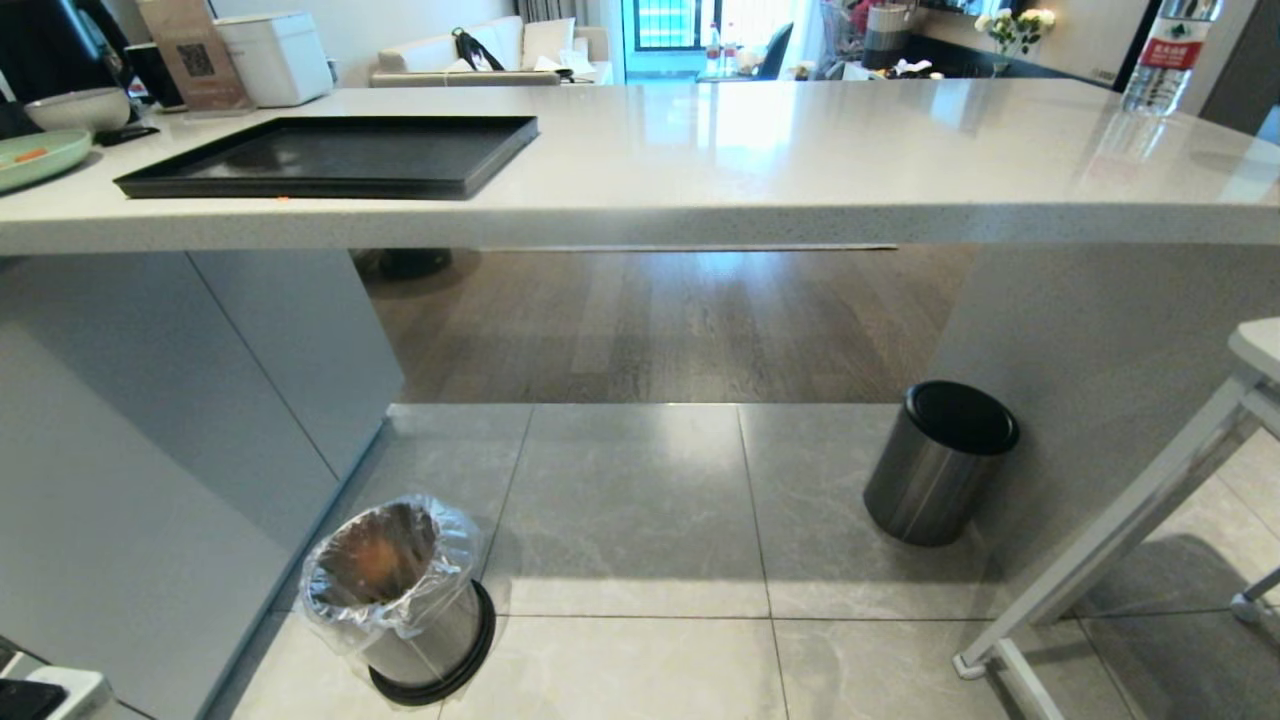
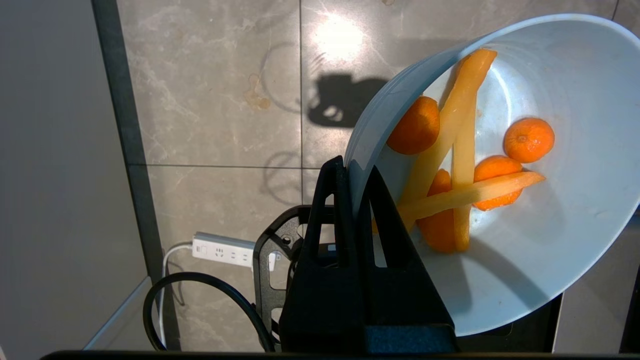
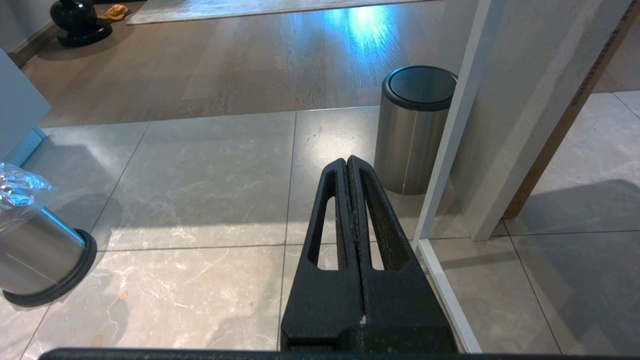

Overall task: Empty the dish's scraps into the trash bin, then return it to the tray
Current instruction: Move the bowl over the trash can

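In the left wrist view my left gripper (image 2: 356, 167) is shut on the rim of the dish (image 2: 565, 260), a pale-blue bowl with a white inside, held tilted above the tiled floor. The scraps (image 2: 462, 165), mandarin oranges and yellow strips, lie inside it. The trash bin (image 1: 405, 595), steel with a crinkled clear liner, stands on the floor at the lower left of the head view, and its side shows as the trash bin (image 3: 35, 250) in the right wrist view. The black tray (image 1: 330, 185) lies empty on the counter. My right gripper (image 3: 347, 161) hangs parked over the floor, shut on nothing.
A steel bin with a black lid (image 1: 940, 465) stands under the counter (image 1: 800, 160). A white frame leg (image 1: 1120, 540) slants at the right. A pale-green plate (image 1: 35, 160) and a grey-white bowl (image 1: 80, 108) sit left of the tray. A white power strip (image 2: 225, 248) lies on the floor, and my arm's black cable loops above it.
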Robot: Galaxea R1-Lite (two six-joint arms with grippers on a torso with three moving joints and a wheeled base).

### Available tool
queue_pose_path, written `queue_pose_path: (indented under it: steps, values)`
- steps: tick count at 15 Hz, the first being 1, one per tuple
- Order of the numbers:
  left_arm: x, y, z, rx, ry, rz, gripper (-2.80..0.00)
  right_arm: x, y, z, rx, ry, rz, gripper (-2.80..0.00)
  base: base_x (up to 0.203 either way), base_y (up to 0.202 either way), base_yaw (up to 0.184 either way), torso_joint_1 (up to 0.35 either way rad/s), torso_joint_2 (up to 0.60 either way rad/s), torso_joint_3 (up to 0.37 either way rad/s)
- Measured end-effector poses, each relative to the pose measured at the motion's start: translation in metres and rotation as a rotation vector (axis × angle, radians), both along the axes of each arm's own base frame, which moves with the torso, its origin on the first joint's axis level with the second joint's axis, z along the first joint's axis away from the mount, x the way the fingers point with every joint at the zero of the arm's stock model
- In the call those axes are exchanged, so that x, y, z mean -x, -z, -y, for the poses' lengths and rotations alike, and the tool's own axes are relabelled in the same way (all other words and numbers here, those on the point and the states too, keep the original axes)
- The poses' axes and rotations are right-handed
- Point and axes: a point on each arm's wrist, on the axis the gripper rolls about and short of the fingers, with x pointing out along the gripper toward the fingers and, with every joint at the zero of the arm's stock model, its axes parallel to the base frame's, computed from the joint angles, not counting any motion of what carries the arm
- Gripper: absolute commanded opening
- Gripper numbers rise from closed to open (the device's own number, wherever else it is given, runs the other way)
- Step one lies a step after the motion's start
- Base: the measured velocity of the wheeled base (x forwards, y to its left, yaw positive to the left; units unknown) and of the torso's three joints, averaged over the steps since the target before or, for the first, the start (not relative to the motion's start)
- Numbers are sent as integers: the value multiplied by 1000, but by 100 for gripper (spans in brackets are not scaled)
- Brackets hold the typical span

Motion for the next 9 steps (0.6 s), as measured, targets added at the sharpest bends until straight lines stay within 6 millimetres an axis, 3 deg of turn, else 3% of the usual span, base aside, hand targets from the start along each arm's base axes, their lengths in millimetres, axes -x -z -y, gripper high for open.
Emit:
queue_pose_path:
  steps: [9]
  values:
    - [-1,3,0,6,0,-27,-280,0,0,0,0,0,0,-280,0,0,0,0,0,0]
